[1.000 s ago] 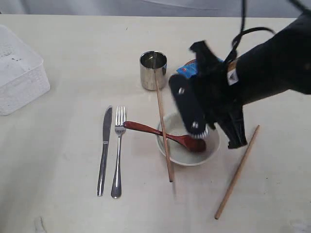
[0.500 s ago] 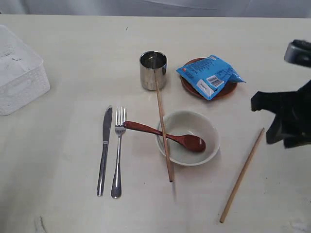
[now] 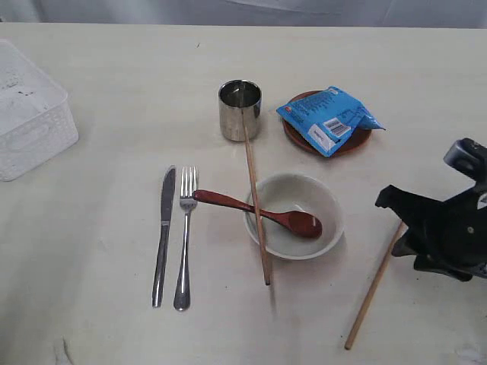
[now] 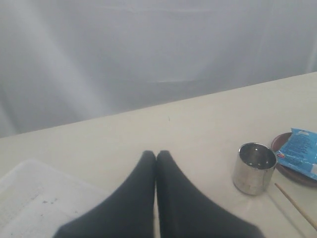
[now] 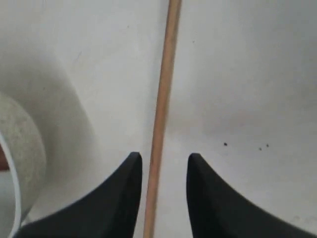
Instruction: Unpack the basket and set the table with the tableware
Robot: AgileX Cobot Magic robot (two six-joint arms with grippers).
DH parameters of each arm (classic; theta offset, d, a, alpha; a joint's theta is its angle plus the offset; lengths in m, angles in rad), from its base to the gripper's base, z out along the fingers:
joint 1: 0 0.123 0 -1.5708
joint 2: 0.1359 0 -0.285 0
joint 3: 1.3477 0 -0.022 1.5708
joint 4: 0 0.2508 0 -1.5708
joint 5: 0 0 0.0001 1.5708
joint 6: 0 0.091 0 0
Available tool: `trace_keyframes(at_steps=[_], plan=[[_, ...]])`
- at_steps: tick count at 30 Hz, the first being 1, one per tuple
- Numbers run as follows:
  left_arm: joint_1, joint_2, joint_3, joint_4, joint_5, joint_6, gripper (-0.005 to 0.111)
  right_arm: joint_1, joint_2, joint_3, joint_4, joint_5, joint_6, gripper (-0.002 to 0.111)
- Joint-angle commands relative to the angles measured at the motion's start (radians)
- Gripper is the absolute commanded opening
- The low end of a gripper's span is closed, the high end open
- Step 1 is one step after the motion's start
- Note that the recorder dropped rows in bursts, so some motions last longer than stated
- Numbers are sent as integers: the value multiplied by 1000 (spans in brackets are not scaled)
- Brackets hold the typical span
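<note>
On the table (image 3: 106,304) lie a steel knife (image 3: 163,236) and fork (image 3: 185,236). A dark red spoon (image 3: 259,213) rests in the pale bowl (image 3: 327,228). One wooden chopstick (image 3: 256,205) leans from the steel cup (image 3: 240,110) across the bowl. A second chopstick (image 3: 371,293) lies flat at the right, and my right gripper (image 3: 397,220) hangs over its upper end. Its jaws (image 5: 163,157) stand open astride that chopstick (image 5: 166,74), with a gap showing on one side. My left gripper (image 4: 156,154) is shut and empty, above the table near the white basket (image 3: 30,114).
A blue snack packet (image 3: 329,118) lies on the small brown-red plate (image 3: 304,144) behind the bowl. The bowl's rim (image 5: 20,163) is close beside my right fingers. The cup (image 4: 254,167) stands well away from my left gripper.
My right arm has swung from over the bowl out to the right and come down over the loose chopstick. Its jaws have narrowed a little. The left gripper stays shut.
</note>
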Motion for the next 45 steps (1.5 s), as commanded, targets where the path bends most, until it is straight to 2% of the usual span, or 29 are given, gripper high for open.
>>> trace_keyframes(at_steps=[1,12,19,27,45], plan=[[2,-5,5,3,7,-8,0,-5,90,4,1,-104,8,30],[2,-5,5,3,17,-4,0,-5,277,-22,1,-178,-11,30],[2,-5,5,3,18,0,0,-5,282,-51,1,-171,-56,30],[2,-5,5,3,18,0,0,-5,277,-150,-3,-58,-60,30],[2,-5,5,3,23,1,0,-5,334,-157,-28,-86,-60,30]])
